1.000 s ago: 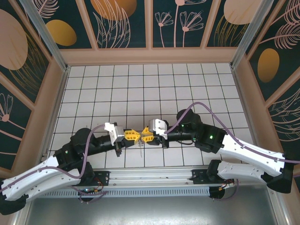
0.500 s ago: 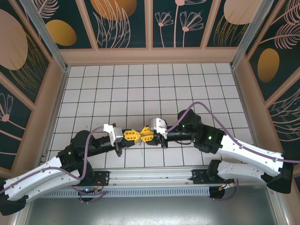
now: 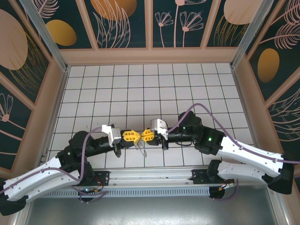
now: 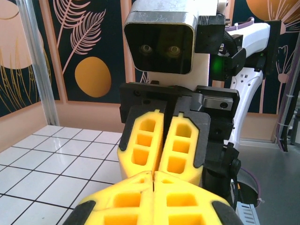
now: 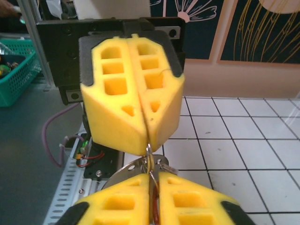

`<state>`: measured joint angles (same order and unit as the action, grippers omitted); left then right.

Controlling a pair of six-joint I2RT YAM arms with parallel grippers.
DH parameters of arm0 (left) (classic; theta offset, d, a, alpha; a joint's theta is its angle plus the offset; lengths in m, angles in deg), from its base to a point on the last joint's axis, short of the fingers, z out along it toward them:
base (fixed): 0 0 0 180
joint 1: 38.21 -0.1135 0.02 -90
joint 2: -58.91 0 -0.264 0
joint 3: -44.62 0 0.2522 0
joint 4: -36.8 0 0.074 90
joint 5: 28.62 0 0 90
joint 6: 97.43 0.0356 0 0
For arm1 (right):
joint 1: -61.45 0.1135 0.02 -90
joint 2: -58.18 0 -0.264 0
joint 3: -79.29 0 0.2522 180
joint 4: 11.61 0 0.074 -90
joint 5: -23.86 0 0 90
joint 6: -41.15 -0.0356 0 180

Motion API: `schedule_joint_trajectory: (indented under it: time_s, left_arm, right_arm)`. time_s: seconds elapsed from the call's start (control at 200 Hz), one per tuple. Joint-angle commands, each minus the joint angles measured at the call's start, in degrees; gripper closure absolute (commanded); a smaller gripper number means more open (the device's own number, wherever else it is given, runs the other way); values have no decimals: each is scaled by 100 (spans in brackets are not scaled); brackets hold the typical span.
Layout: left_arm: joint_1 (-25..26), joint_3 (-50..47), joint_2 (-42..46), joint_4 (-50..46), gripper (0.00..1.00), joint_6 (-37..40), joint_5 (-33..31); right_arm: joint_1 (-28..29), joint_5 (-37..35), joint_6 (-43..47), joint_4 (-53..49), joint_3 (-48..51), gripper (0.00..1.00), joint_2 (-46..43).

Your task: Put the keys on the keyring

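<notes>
Right gripper (image 3: 143, 136) tighter than before, and left gripper (image 3: 137, 136): blocky yellow tips clamped on wire keyring (image 5: 149, 154).

From where I stand, the left gripper (image 3: 130, 136) and the right gripper (image 3: 147, 135) meet tip to tip above the white tiled table (image 3: 140, 89), near its front edge, both pairs of yellow fingers pressed together. Thin metal of the keyring (image 3: 142, 149) dangles just below the meeting point.

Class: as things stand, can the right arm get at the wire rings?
Probably yes: the right tool, shut, meets the left tool tip to tip, with the wire rings right at its fingertips, nothing between.
</notes>
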<state>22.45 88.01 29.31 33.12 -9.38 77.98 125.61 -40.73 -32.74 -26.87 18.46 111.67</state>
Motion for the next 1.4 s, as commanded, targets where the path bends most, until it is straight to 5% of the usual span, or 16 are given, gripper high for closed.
schedule_joint_trajectory:
  time_s: [0.0, 0.896, 1.086, 1.396]
  left_arm:
    - [3, 160, 42, 343, 100, 54, 107]
    - [2, 95, -68, 715, 100, -82, 226]
    - [7, 129, 5, 550, 100, -42, 79]
    - [6, 148, -4, 441, 100, 10, 16]
  right_arm:
    - [23, 8, 4, 196, 75, 95, -112]
    - [32, 382, 2, 698, 155, 100, 300]
    - [26, 189, -39, 719, 195, 82, 126]
    - [25, 81, -168, 1020, 546, 74, -509]
